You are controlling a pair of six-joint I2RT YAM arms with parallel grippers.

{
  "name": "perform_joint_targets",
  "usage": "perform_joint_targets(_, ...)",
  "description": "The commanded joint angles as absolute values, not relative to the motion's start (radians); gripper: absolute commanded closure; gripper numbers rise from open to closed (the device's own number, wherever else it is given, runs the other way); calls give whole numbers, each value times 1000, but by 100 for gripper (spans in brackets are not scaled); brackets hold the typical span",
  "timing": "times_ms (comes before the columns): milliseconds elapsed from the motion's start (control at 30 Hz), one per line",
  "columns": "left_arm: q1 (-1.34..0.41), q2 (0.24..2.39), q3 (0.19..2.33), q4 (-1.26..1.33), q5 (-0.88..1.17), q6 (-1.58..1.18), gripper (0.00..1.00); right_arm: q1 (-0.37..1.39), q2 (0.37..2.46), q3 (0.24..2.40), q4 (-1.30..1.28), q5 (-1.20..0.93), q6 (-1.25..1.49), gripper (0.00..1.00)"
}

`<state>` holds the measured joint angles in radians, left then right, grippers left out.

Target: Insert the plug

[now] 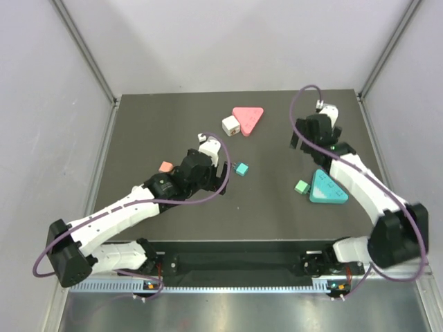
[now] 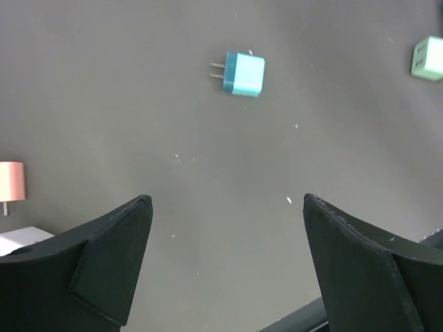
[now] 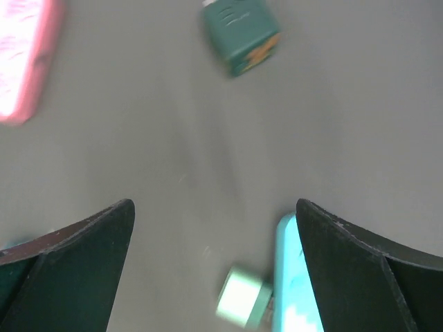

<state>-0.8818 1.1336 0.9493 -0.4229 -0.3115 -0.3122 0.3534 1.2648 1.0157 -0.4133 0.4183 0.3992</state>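
A teal plug [image 1: 241, 169] lies on the dark mat, prongs pointing left in the left wrist view [image 2: 242, 74]. My left gripper [image 1: 220, 164] is open and empty just left of it; in its wrist view [image 2: 227, 207] the plug lies well ahead of the fingers. A teal triangular socket [image 1: 327, 188] lies at the right with a light green plug [image 1: 302, 186] against its left edge. My right gripper [image 1: 302, 138] is open and empty above the mat behind them; its blurred wrist view [image 3: 214, 207] shows the green plug [image 3: 242, 297] beside the socket [image 3: 294, 277].
A pink triangular socket [image 1: 248, 119] with a white plug [image 1: 230, 125] at its left corner lies at the back middle. A salmon plug [image 1: 165, 167] sits left of my left arm and shows in the left wrist view [image 2: 10, 181]. The light green plug [image 2: 429, 59] shows there too.
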Motion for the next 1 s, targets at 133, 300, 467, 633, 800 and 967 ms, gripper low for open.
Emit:
perform_joint_targets(133, -879, 1146, 1005, -462, -256, -310, 6, 86, 1646, 1262, -156, 161, 189, 4)
perform_joint_targets(300, -877, 1117, 996, -480, -310, -290, 6, 55, 1842, 1377, -129, 46, 31, 5)
perform_joint_targets(467, -877, 1109, 994, -483, -333, -296, 6, 44, 1957, 1500, -182, 8, -112, 6)
perform_joint_targets(633, -877, 1106, 997, -447, -334, -293, 6, 43, 2028, 1561, -225, 29, -210, 10)
perform_joint_targets(800, -864, 1118, 1005, -410, -233, -281, 8, 40, 2074, 1583, -238, 67, -261, 15)
perform_joint_targets(967, -858, 1121, 1031, -416, -216, -291, 11, 41, 2092, 1588, -258, 61, -281, 32)
